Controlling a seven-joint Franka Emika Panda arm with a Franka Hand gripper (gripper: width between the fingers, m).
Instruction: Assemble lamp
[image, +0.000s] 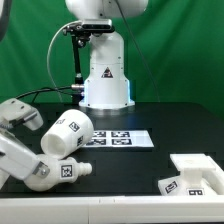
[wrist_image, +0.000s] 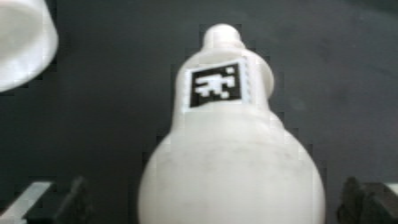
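Bulb (wrist_image: 222, 150) lies within the parted claw (wrist_image: 210, 203); neck pointing away.

white tapered shade (image: 66, 134) lies on its side, tagged bulb (wrist_image: 222, 150) just beside it (also lying down); square base (image: 197, 172) well apart.

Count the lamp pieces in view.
3. The shade lies beside the marker board, on the exterior view's left; the bulb nearer the camera, at the gripper; the base on the exterior view's right.
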